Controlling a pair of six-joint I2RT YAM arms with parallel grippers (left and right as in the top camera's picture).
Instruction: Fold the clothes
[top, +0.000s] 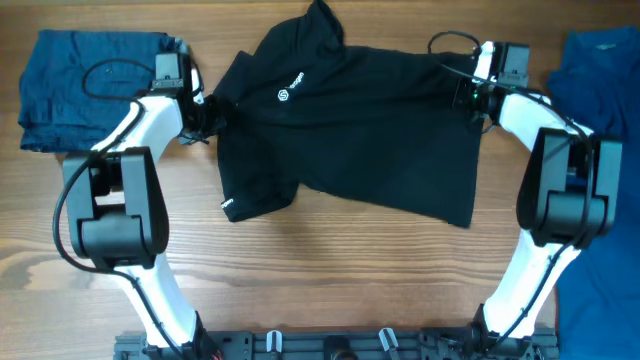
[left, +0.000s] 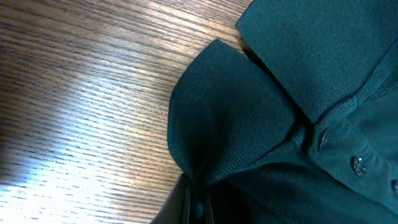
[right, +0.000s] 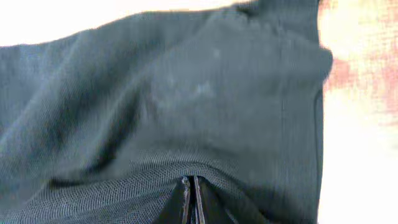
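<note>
Both my grippers are pinched on the black shirt (top: 350, 130), which is stretched between them mid-table.

The grained wooden table (top: 350, 270) carries the shirt front-up at its centre, skewed and rumpled. I hold it at opposite ends, I judge, to draw it flat before folding. The dark blue folded garments (top: 90, 85) lie far left and the royal blue garment (top: 600, 100) at the right edge, both out of the way. My left gripper (left: 193, 190) is clamped tight on cloth under the ribbed collar (left: 230, 106). My right gripper (right: 191, 186) has its fingers almost meeting on fine mesh knit, probably the hem, though the view is too close to be sure. Smallest are the white logo (top: 290, 95) and the buttons (left: 359, 163).
</note>
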